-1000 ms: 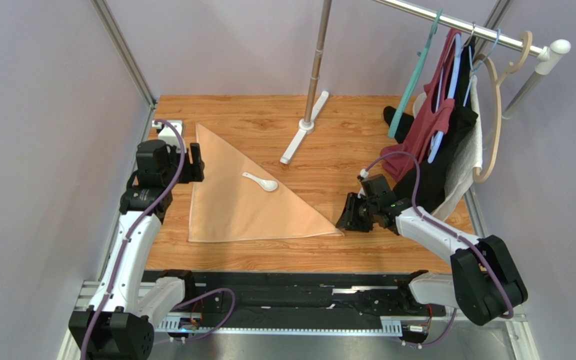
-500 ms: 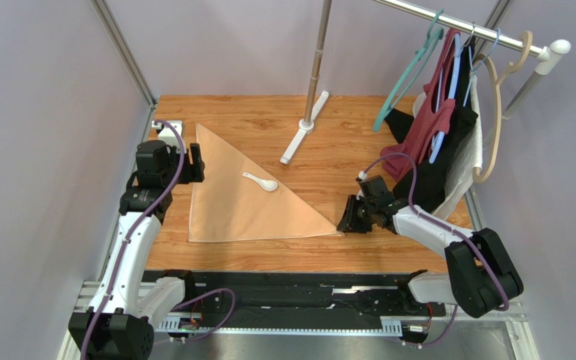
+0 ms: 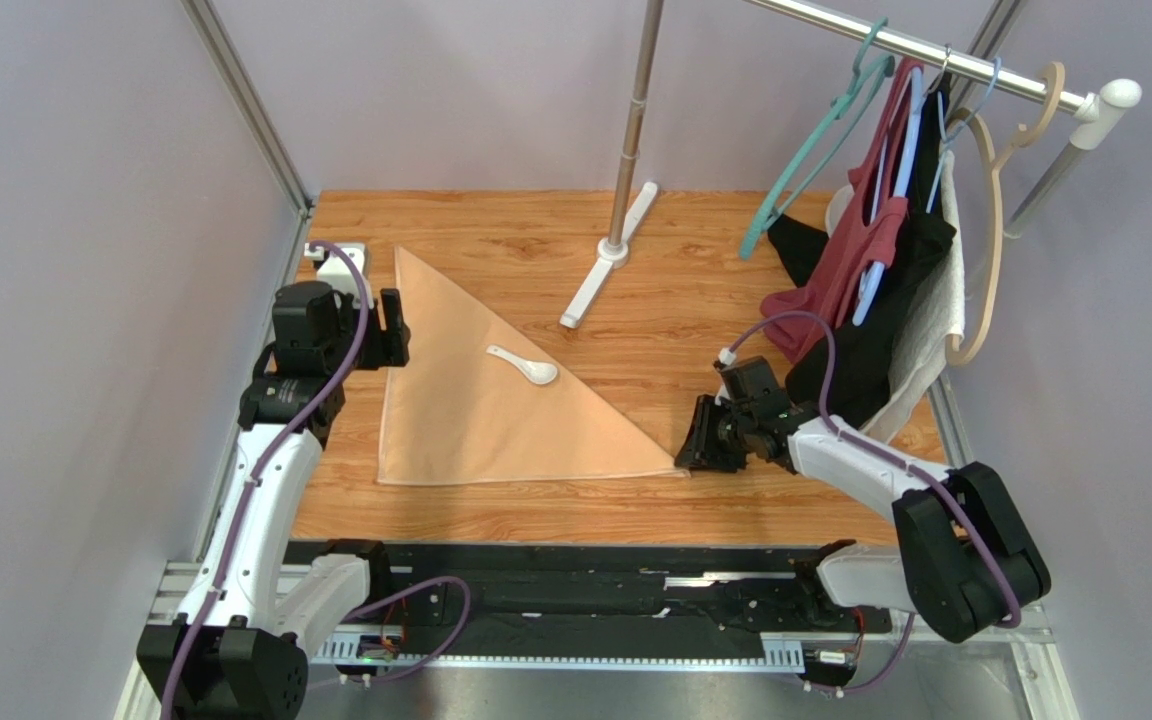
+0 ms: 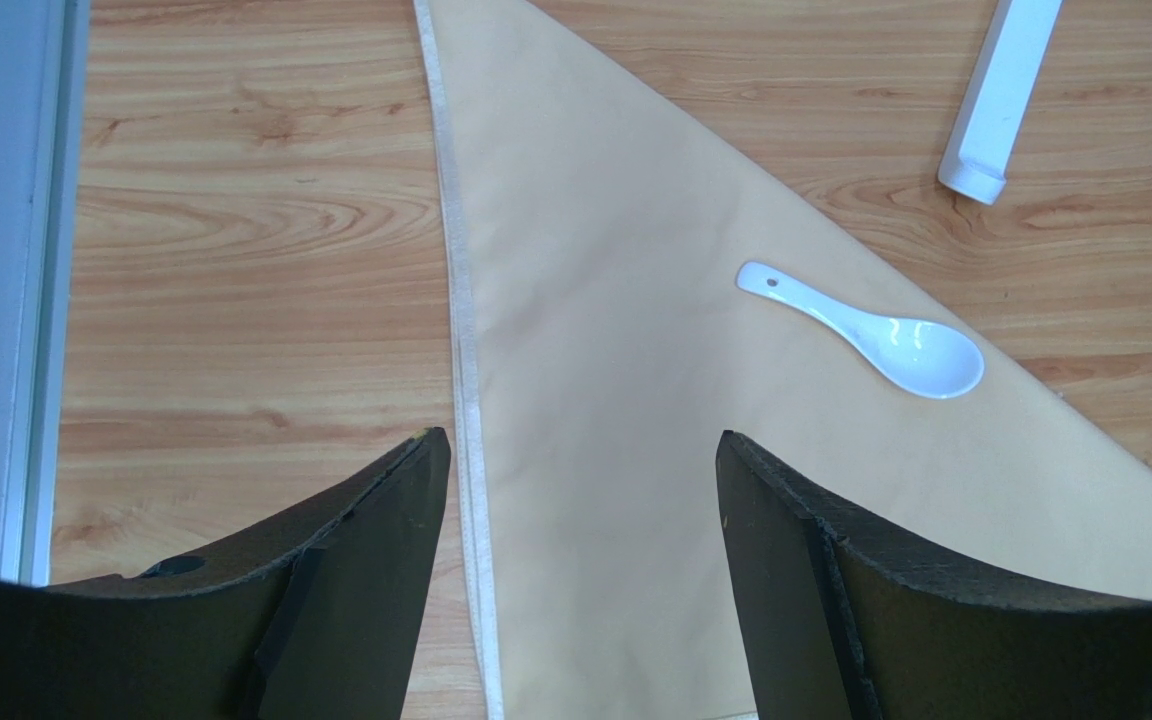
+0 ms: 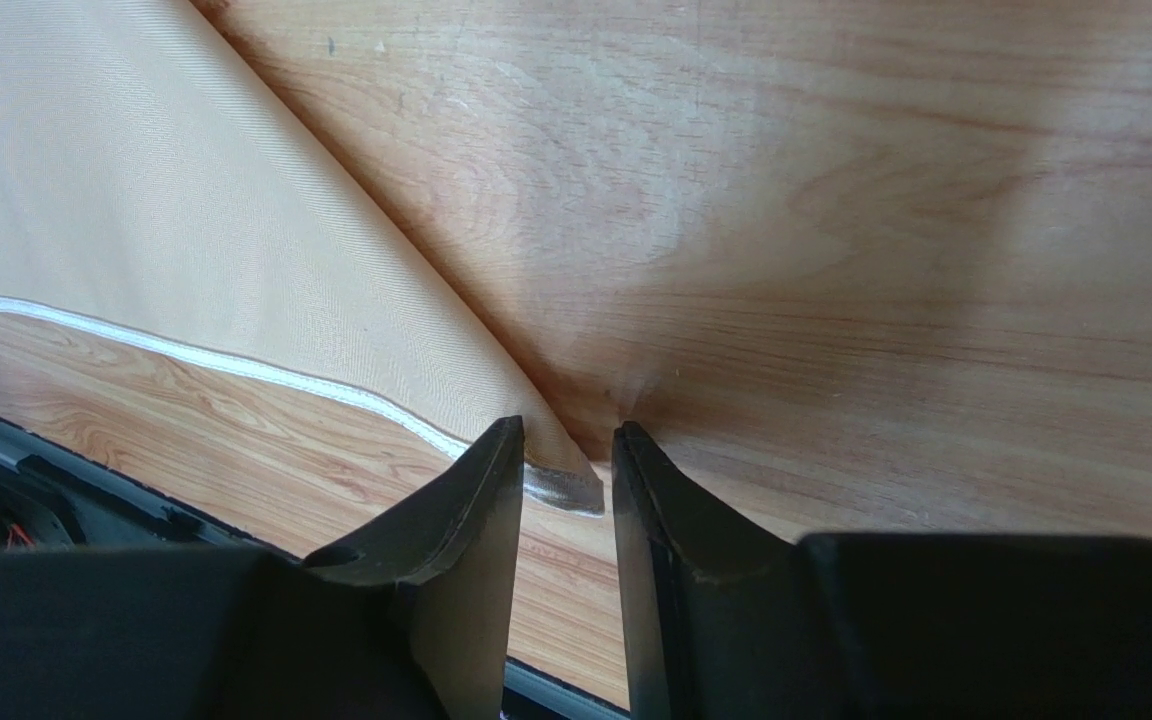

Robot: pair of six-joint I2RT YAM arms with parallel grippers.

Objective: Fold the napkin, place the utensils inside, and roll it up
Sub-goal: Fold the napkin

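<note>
The peach-tan napkin (image 3: 485, 413) lies flat on the wooden table, folded into a triangle. A white spoon (image 3: 522, 363) rests on it near the long diagonal edge. My left gripper (image 3: 391, 327) hovers open over the napkin's left hemmed edge (image 4: 455, 300), with the spoon (image 4: 868, 323) ahead to the right. My right gripper (image 3: 684, 443) is low at the napkin's right corner. In the right wrist view its jaws (image 5: 564, 438) stand narrowly apart, and the corner tip of the napkin (image 5: 162, 195) lies on the table between them.
A metal pole with a long white foot (image 3: 608, 258) stands at the back centre. Dark red, black and white garments (image 3: 883, 285) hang on a rack at the right, just behind my right arm. A teal hanger (image 3: 808, 150) hangs there too. The black base rail (image 3: 567, 578) runs along the near edge.
My right gripper has come down a little at the napkin's corner and its jaws have narrowed. The teal hanger has swung upward. The left arm has not moved.
</note>
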